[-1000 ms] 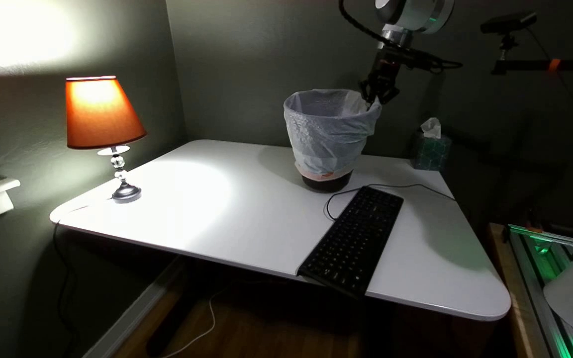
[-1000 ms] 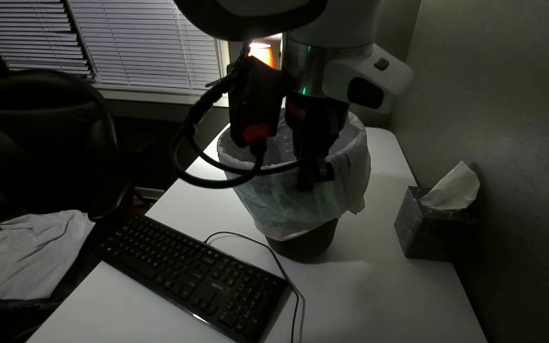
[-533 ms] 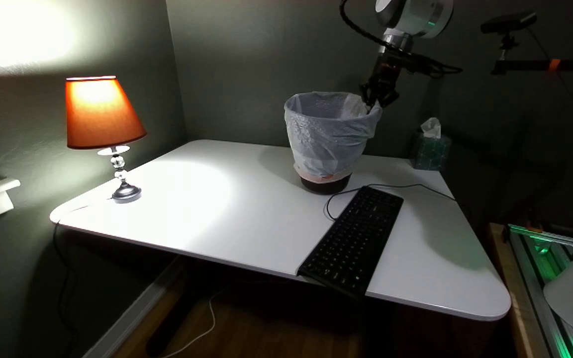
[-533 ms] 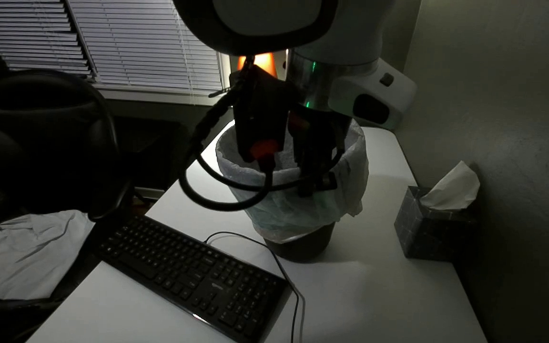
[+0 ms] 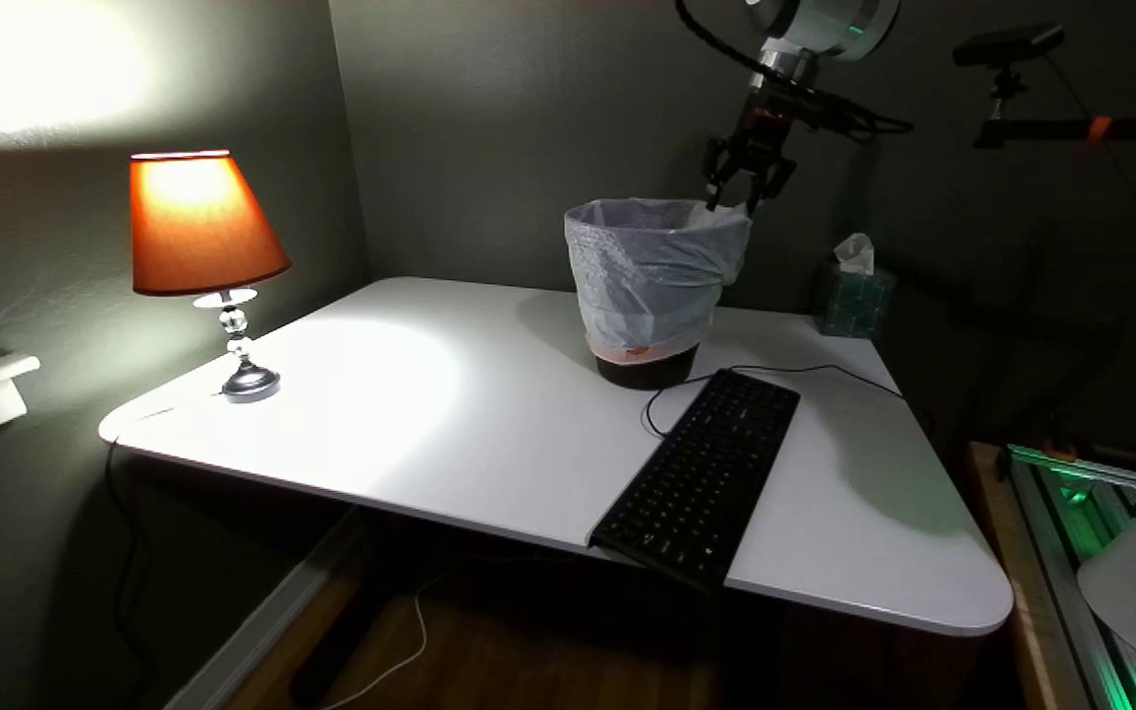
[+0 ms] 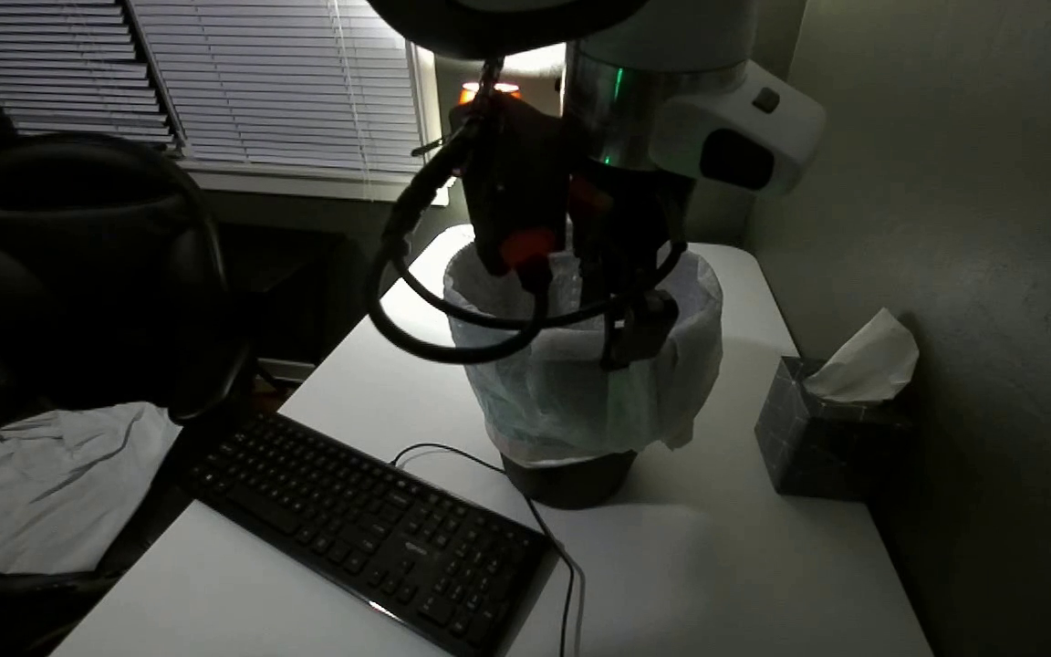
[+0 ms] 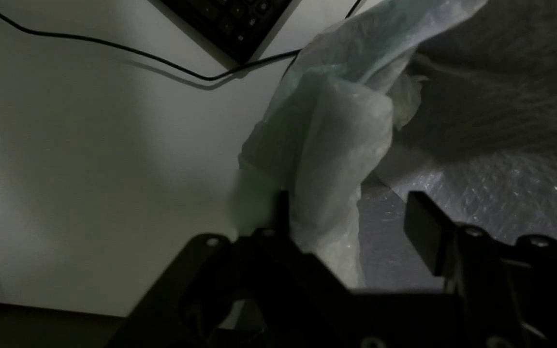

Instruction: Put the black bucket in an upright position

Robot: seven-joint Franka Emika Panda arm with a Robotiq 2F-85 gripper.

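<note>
The black bucket (image 5: 647, 373), lined with a crinkly white bag (image 5: 652, 286), stands upright on the table, its mouth facing up. Its dark lower body (image 6: 571, 484) shows beneath the bag in both exterior views. At the rim is my gripper (image 5: 732, 207), jaws spread apart. From the wrist view, the bag-covered rim (image 7: 341, 130) runs between the gripper's (image 7: 350, 200) fingers, with a wide gap to the inner finger (image 7: 428, 232). The outer finger is beside the bag; whether it touches is unclear.
A black keyboard (image 5: 701, 473) and its cable (image 6: 452, 447) lie close to the bucket's base. A tissue box (image 6: 817, 438) stands near the wall. A lamp (image 5: 198, 227) with an orange shade is at the table's far end. The white table (image 5: 489, 444) has rounded corners.
My gripper, shut on the bag-covered rim before, has opened. The bucket has tipped back from a slight lean, so its rim sits lower and more level.
</note>
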